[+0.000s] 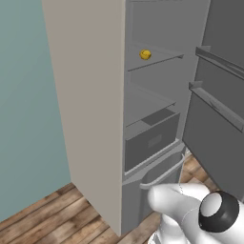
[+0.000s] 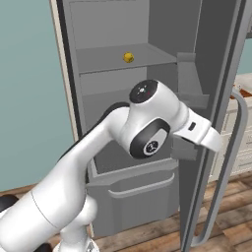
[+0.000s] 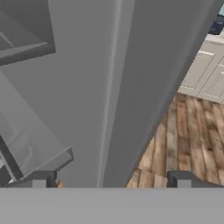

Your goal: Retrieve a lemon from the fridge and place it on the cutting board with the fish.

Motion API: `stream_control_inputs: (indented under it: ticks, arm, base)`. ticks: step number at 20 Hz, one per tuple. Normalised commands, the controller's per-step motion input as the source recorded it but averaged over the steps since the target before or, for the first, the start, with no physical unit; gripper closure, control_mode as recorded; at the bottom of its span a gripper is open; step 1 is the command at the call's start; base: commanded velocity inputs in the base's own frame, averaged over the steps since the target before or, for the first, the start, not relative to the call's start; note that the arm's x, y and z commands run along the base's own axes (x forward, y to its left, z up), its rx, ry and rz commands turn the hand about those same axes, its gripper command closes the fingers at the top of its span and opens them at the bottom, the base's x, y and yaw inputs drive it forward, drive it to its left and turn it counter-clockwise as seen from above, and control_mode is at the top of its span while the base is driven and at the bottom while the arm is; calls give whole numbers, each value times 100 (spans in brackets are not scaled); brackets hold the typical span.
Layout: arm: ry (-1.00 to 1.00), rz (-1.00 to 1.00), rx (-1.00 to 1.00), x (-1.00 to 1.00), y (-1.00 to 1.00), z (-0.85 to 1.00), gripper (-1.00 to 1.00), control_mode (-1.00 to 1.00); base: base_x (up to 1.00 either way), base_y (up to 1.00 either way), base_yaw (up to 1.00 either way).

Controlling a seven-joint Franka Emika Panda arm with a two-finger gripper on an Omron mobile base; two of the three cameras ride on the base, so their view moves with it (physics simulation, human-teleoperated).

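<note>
We are working at the fridge (image 1: 90, 109), and its door (image 2: 216, 98) is standing wide open, but the opening step does not look done yet. The lemon (image 1: 145, 55) is sitting untouched on an upper shelf (image 2: 123, 58) inside the fridge, above the drawer (image 1: 151, 138) and well above our arm. Picking it up, carrying it off and setting it down are all left, so we are judging the task to be in its early part. We are not seeing the cutting board or the fish from here.

Our pincer (image 3: 111, 180) is pointing down along the edge of the fridge door, low beside it. The two fingertips (image 3: 39, 179) are showing spread well apart at the bottom of the hand view, with nothing between them, so we are reading the pincer as wide open and empty.

Around the fridge, a wooden plank floor (image 1: 52, 219) is running under its base. A pale blue-green wall (image 1: 26, 95) is standing to the left of the fridge. Beyond the door, on the far side from the wall, light cabinet fronts (image 3: 203, 76) are showing, with a counter edge above them.
</note>
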Motion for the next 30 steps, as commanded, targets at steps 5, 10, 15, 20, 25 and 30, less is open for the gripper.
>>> stream_control_inputs:
  ticks: [5,10,15,20,25,30]
  arm:
    - [0,-2,-10,56,-24,-1,-100,-100]
    - [-14,0,0,23,-76,0,-100,-100]
    - [-9,2,2,32,-100,0,-100,-100]
    - [-14,14,13,78,-99,0,-100,-100]
    - [-2,12,10,1,-47,2,-100,-100]
    - [-11,0,-1,-97,55,10,-100,-100]
  base:
    - [0,0,0]
    - [0,0,0]
    - [0,0,0]
    - [0,0,0]
    - [0,0,0]
    - [0,0,0]
